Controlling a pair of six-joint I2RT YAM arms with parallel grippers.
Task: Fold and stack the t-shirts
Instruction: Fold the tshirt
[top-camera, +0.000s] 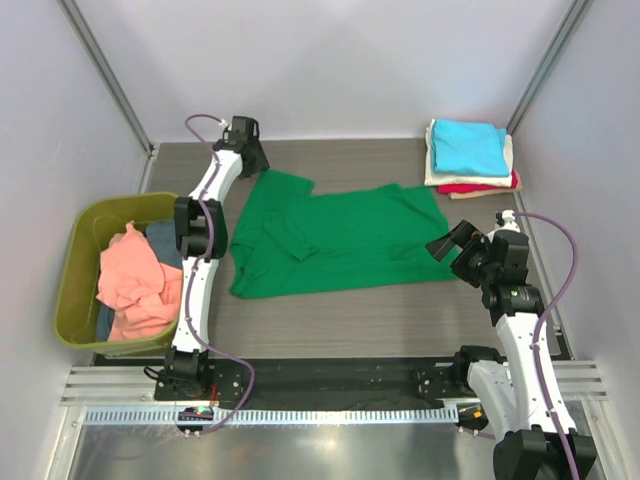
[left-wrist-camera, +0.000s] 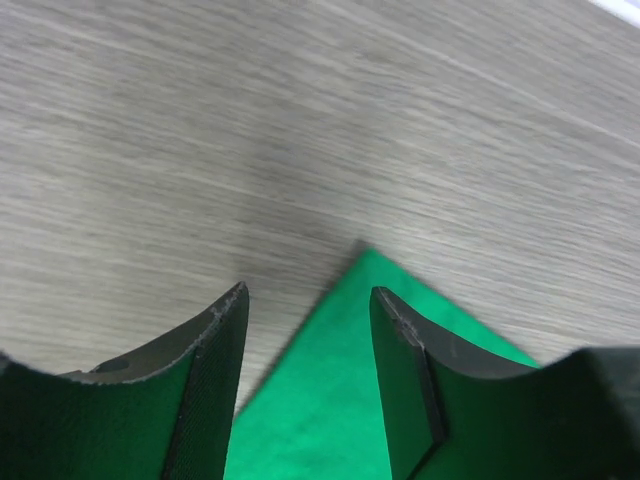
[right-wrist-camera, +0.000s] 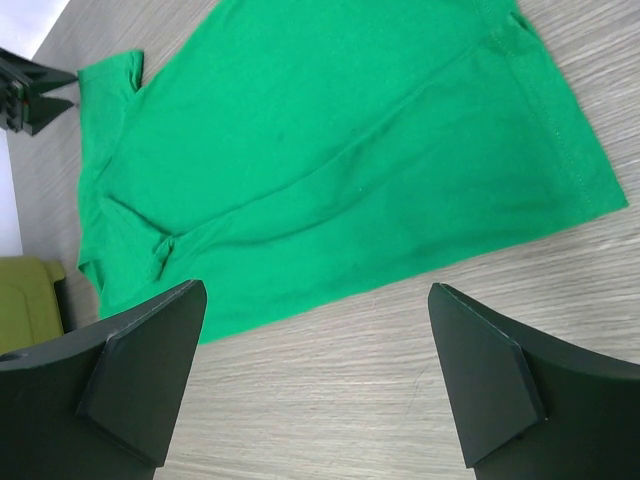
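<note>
A bright green t-shirt (top-camera: 340, 235) lies spread on the table, its left part folded and wrinkled. My left gripper (top-camera: 250, 150) is open at the shirt's far left corner. In the left wrist view (left-wrist-camera: 308, 300) that green corner (left-wrist-camera: 330, 400) lies on the table between the fingers, not pinched. My right gripper (top-camera: 450, 245) is open wide and empty at the shirt's right hem. In the right wrist view (right-wrist-camera: 318, 288) it hovers over the shirt's (right-wrist-camera: 330, 150) near edge. Cyan (top-camera: 468, 145), cream (top-camera: 437, 172) and red (top-camera: 480, 186) shirts lie folded in a stack at the back right.
An olive-green tub (top-camera: 80, 270) stands at the left edge, holding a salmon-pink shirt (top-camera: 135, 285) and a dark blue-grey one (top-camera: 165, 238). The tub's corner shows in the right wrist view (right-wrist-camera: 25, 290). White walls close the back and sides.
</note>
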